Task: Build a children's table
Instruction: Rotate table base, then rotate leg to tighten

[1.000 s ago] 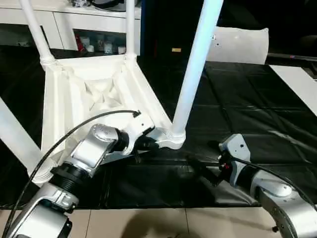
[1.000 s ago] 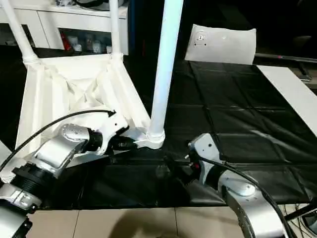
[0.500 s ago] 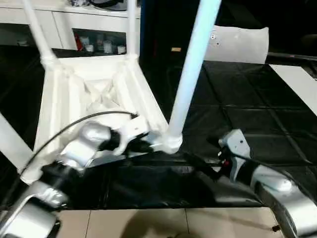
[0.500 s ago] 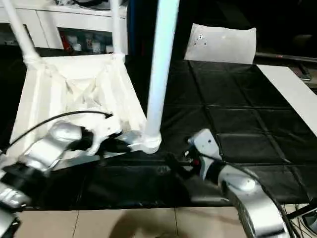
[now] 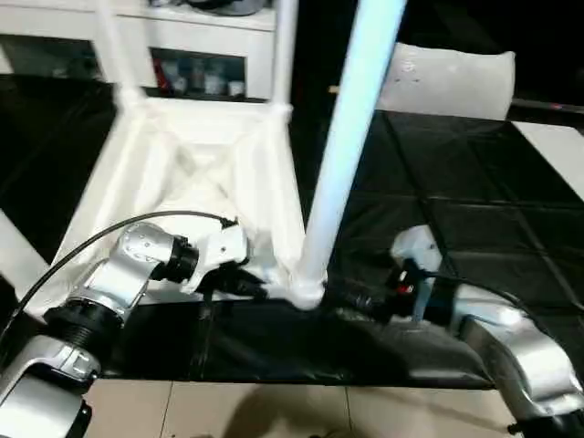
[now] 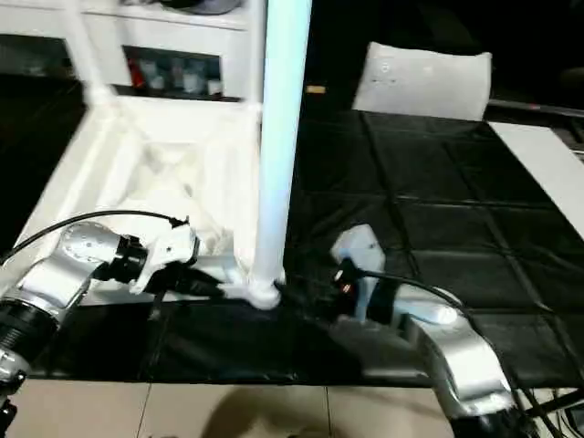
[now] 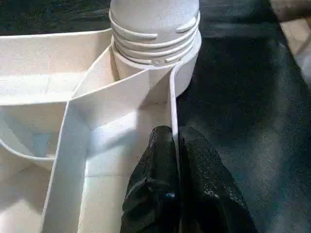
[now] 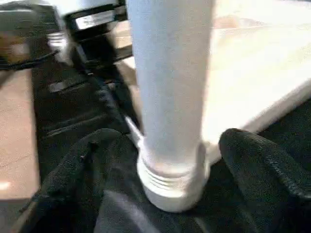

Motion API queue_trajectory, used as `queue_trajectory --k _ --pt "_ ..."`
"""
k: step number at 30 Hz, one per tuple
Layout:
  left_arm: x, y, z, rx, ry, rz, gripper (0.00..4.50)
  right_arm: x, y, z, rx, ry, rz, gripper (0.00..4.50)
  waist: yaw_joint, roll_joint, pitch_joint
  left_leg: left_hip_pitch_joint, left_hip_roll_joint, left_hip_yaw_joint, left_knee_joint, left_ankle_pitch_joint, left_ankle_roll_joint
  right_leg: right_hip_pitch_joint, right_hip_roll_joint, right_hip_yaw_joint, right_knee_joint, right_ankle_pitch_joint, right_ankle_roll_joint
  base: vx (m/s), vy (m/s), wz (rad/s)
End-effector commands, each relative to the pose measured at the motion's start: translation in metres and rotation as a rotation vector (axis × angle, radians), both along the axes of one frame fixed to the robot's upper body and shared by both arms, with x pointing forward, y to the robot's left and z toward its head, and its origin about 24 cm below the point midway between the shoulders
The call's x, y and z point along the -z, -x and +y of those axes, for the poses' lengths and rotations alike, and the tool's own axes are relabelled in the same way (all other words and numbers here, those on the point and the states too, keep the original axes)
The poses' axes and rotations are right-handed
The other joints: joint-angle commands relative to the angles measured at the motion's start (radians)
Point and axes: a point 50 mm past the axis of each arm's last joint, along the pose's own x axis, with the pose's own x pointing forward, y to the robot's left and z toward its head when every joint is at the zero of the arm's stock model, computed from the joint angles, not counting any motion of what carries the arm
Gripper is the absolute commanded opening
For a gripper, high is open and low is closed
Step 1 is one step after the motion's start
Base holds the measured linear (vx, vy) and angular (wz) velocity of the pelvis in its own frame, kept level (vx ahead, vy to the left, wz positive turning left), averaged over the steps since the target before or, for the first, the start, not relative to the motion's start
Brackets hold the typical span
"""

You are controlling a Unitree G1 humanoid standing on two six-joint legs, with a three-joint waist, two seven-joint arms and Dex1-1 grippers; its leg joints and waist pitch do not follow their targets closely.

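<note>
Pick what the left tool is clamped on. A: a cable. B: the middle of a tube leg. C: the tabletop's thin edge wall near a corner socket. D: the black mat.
C: in the left wrist view the left tool has its fingers pinched on either side of the tabletop wall, just short of the socket holding a leg.

The white plastic children's table (image 5: 196, 178) lies upside down on a black sheet, ribbed underside up. White tube legs (image 5: 351, 128) stand upright in its round corner sockets (image 7: 155, 53), the nearest threaded at its base.
</note>
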Motion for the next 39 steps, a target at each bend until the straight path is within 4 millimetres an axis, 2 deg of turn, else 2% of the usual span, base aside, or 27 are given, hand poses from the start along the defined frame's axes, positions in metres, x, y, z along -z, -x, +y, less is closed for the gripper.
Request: queue_trajectory --k 1,6,7,12,17,22,26,28,31,33,35,36,37,38,39 --pt "-0.005 0.003 -0.014 0.132 0.029 -0.006 0.00 0.001 -0.004 -0.001 -0.059 0.004 0.004 3.50 -0.002 0.008 -0.051 0.003 0.062 -0.005 -0.078 0.003 0.086 0.052 -0.087 0.052 -0.047 0.013 -0.302 0.000 0.000 0.00" --pt "-0.006 0.002 -0.017 0.188 0.007 -0.005 0.00 0.004 -0.009 0.001 -0.131 0.025 0.006 3.05 0.006 0.005 -0.053 0.004 0.062 0.000 -0.078 -0.004 0.068 0.053 -0.086 0.052 -0.046 -0.001 -0.297 0.000 0.000 0.00" --pt "-0.006 0.001 -0.018 0.202 0.001 -0.005 0.00 0.006 -0.011 0.002 -0.145 0.036 0.006 2.94 0.012 0.004 -0.054 0.004 0.063 0.000 -0.077 0.006 0.068 0.053 -0.086 0.053 -0.043 0.013 -0.297 0.000 0.000 0.00" --pt "-0.007 0.000 -0.021 0.234 -0.012 -0.010 0.00 0.008 -0.017 0.004 -0.183 0.046 0.005 2.45 0.019 0.003 -0.056 0.005 0.061 0.003 -0.075 0.029 0.074 0.054 -0.085 0.051 -0.040 0.046 -0.304 0.000 0.000 0.00" --pt "-0.007 -0.001 -0.023 0.251 -0.018 -0.007 0.00 0.009 -0.022 0.007 -0.203 0.047 0.002 2.04 0.019 0.002 -0.055 0.004 0.061 0.002 -0.076 -0.001 0.065 0.054 -0.087 0.051 -0.044 0.001 -0.299 0.000 0.000 0.00" --pt "-0.006 -0.001 -0.025 0.273 -0.030 -0.002 0.00 0.010 -0.027 0.009 -0.225 0.046 0.003 1.93 0.020 -0.002 -0.051 0.003 0.062 0.001 -0.079 -0.050 0.038 0.053 -0.087 0.052 -0.052 -0.073 -0.280 0.000 0.000 0.00" --pt "-0.004 -0.004 -0.025 0.236 -0.036 0.000 0.00 0.011 -0.025 0.010 -0.252 0.039 0.017 1.91 0.021 -0.003 -0.053 0.002 0.062 0.001 -0.079 -0.043 0.033 0.054 -0.086 0.052 -0.049 -0.057 -0.277 0.000 0.000 0.00" --pt "-0.004 -0.008 -0.027 0.173 -0.024 -0.003 0.00 0.012 -0.023 0.011 -0.250 0.017 0.036 1.91 0.022 -0.003 -0.052 0.003 0.062 0.001 -0.079 -0.033 0.038 0.052 -0.084 0.051 -0.047 -0.038 -0.283 0.000 0.000 0.00" --pt "-0.004 -0.018 -0.032 0.032 -0.009 -0.027 0.00 0.015 -0.021 0.013 -0.187 -0.010 0.059 1.91 0.027 -0.004 -0.050 0.005 0.062 0.002 -0.079 -0.054 0.036 0.050 -0.085 0.052 -0.053 -0.072 -0.283 0.000 0.000 0.00" --pt "-0.004 -0.027 -0.038 -0.102 0.028 -0.032 0.00 0.020 -0.020 0.017 -0.092 -0.001 0.069 1.91 0.034 -0.003 -0.046 0.007 0.062 0.003 -0.082 -0.085 0.013 0.047 -0.087 0.052 -0.060 -0.138 -0.264 0.000 0.000 0.00" --pt "-0.006 -0.033 -0.046 -0.188 0.069 -0.037 0.00 0.026 -0.024 0.021 0.033 0.017 0.068 1.91 0.032 -0.005 -0.043 0.001 0.059 -0.002 -0.088 -0.125 -0.011 0.051 -0.087 0.049 -0.071 -0.246 -0.223 0.000 0.000 0.00" --pt "-0.007 -0.037 -0.052 -0.245 0.092 -0.047 0.00 0.031 -0.028 0.025 0.143 0.022 0.083 1.91 0.024 -0.006 -0.041 0.001 0.055 -0.005 -0.090 -0.160 -0.032 0.044 -0.086 0.049 -0.083 -0.354 -0.176 0.000 0.000 0.00" --pt "-0.007 -0.037 -0.052 -0.245 0.092 -0.047 0.00 0.031 -0.028 0.025 0.143 0.022 0.083 1.90 0.021 -0.007 -0.042 -0.001 0.054 -0.008 -0.091 -0.171 -0.036 0.045 -0.087 0.049 -0.085 -0.382 -0.163 -0.051 -0.005 -0.04" --pt "-0.007 -0.040 -0.057 -0.293 0.099 -0.060 0.00 0.033 -0.031 0.028 0.212 0.018 0.098 1.90 0.019 -0.003 -0.043 -0.005 0.053 -0.011 -0.093 -0.173 -0.037 0.049 -0.088 0.048 -0.086 -0.398 -0.152 -0.050 -0.003 -0.06" --pt "-0.007 -0.042 -0.062 -0.330 0.107 -0.067 0.00 0.035 -0.033 0.032 0.271 0.010 0.114 1.90 0.012 -0.004 -0.042 -0.007 0.054 -0.011 -0.094 -0.178 -0.038 0.044 -0.087 0.048 -0.091 -0.417 -0.138 -0.050 -0.003 -0.06"
